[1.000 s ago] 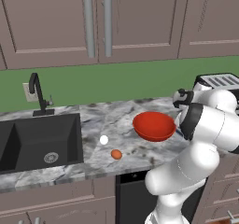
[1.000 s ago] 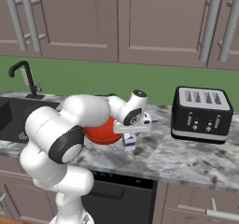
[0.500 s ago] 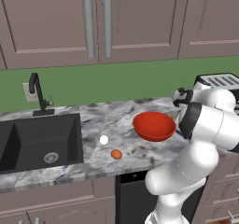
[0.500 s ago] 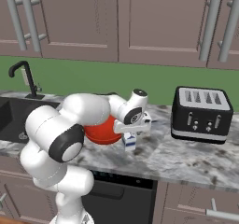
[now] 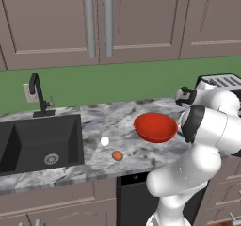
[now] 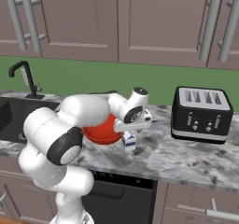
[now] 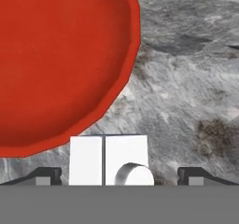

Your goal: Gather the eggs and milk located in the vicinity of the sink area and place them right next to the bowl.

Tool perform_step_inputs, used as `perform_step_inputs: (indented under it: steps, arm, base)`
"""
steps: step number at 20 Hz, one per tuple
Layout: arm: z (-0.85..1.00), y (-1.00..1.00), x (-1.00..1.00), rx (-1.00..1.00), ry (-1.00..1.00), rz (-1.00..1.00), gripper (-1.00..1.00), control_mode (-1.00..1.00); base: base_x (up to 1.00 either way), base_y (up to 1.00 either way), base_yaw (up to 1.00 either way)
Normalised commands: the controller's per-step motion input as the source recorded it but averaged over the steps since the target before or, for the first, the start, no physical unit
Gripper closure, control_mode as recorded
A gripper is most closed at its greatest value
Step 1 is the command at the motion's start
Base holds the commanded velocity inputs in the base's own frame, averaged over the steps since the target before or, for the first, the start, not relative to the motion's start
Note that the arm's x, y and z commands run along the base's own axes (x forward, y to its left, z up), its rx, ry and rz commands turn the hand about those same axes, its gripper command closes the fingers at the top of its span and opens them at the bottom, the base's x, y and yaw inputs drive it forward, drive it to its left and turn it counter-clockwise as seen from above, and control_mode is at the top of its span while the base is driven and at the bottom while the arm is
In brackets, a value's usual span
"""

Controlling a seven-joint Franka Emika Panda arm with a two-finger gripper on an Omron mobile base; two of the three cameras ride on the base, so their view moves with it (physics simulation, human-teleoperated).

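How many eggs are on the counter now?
2. The white egg lies between the sink and the bowl; the brown egg is beside it, nearer the counter's front edge.

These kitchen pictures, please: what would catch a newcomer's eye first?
The glossy red bowl on the marble counter, with the milk standing right beside it between the open gripper fingers. Two eggs lie nearer the black sink.

Arm folded forward, wrist bent down; hand spread wide.
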Motion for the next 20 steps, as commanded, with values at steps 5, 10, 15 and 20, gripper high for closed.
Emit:
perform_step_inputs:
  steps: [5,10,15,20]
  arm:
    - [0.28,0.0,-0.17,0.0,-0.07,0.01,-1.0,-1.0]
    - [0.31,0.04,-0.24,0.0,-0.01,0.03,-1.0,-1.0]
    - [0.27,0.23,-0.18,0.0,0.03,0.09,-1.0,-1.0]
    - [0.13,0.45,-0.18,0.0,0.03,0.14,-1.0,-1.0]
  base:
    - [0.0,0.0,0.0]
    - [0.0,0.0,0.0]
    - [0.0,0.0,0.0]
    - [0.0,0.0,0.0]
